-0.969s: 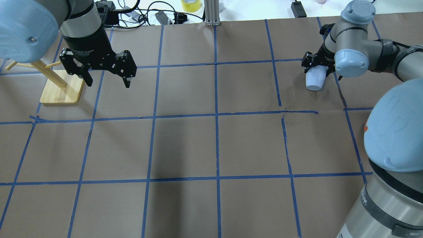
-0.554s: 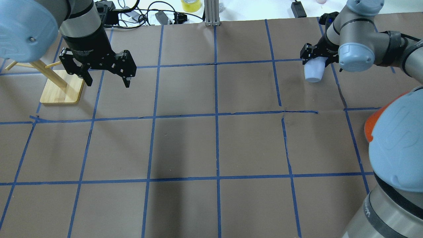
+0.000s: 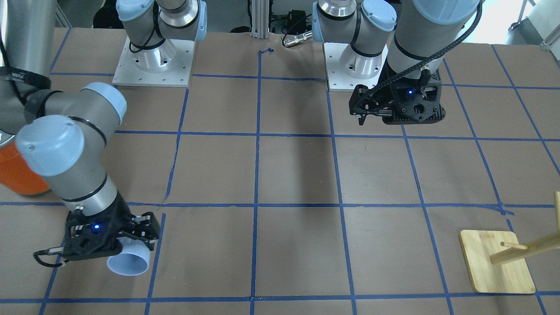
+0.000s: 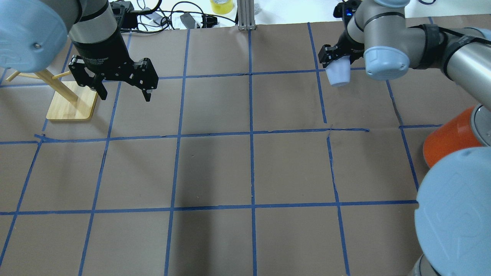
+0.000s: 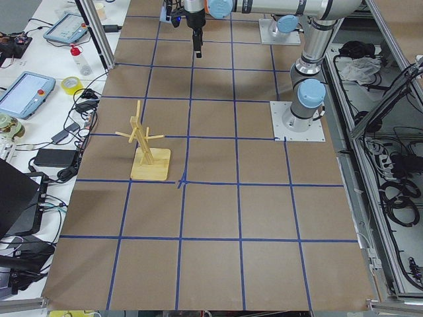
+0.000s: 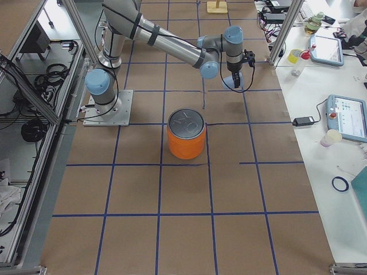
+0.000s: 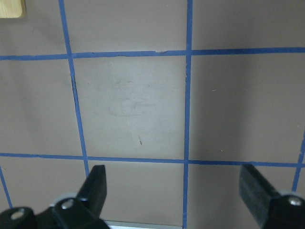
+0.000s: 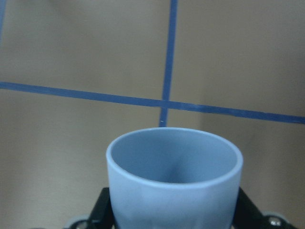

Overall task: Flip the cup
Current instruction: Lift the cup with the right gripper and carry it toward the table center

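The cup (image 4: 338, 74), a small pale blue tumbler, is clamped between the fingers of my right gripper (image 4: 337, 65) at the far right of the table. It is tilted, with its open mouth turned away from the robot, as the front-facing view (image 3: 129, 261) shows. In the right wrist view the cup (image 8: 174, 181) fills the lower middle, with a finger (image 8: 102, 210) on each side of it and a blue tape crossing beyond it. My left gripper (image 4: 126, 96) is open and empty at the far left, above bare paper (image 7: 175, 191).
A large orange can (image 4: 447, 142) with a silver top (image 6: 186, 121) stands at the right, near my right arm. A wooden peg stand (image 4: 71, 101) sits at the far left. Cables and a tape roll (image 4: 221, 5) lie beyond the far edge.
My right gripper has carried the cup to the left and toward the far edge over the last second. The left arm has not moved.
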`<control>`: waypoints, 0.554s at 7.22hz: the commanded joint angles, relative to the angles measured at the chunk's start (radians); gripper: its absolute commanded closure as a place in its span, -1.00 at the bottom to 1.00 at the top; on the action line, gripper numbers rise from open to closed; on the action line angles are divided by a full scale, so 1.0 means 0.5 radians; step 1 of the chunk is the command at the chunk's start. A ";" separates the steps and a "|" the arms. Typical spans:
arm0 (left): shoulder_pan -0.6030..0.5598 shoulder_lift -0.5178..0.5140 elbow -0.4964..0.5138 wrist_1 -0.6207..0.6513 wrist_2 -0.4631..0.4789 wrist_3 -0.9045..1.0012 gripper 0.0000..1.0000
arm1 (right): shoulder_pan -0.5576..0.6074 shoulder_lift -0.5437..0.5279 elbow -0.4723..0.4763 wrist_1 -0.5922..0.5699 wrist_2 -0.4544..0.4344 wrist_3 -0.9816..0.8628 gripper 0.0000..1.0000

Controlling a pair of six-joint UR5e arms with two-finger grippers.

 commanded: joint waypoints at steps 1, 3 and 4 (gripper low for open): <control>0.000 -0.002 -0.003 0.000 0.000 0.000 -1.00 | 0.256 -0.001 -0.004 -0.130 -0.030 -0.046 0.08; 0.000 -0.002 0.000 0.000 0.000 0.000 -1.00 | 0.395 0.009 -0.001 -0.246 -0.073 -0.589 0.10; 0.000 -0.002 0.000 0.000 0.000 0.000 -1.00 | 0.447 0.021 0.014 -0.296 -0.073 -0.805 0.12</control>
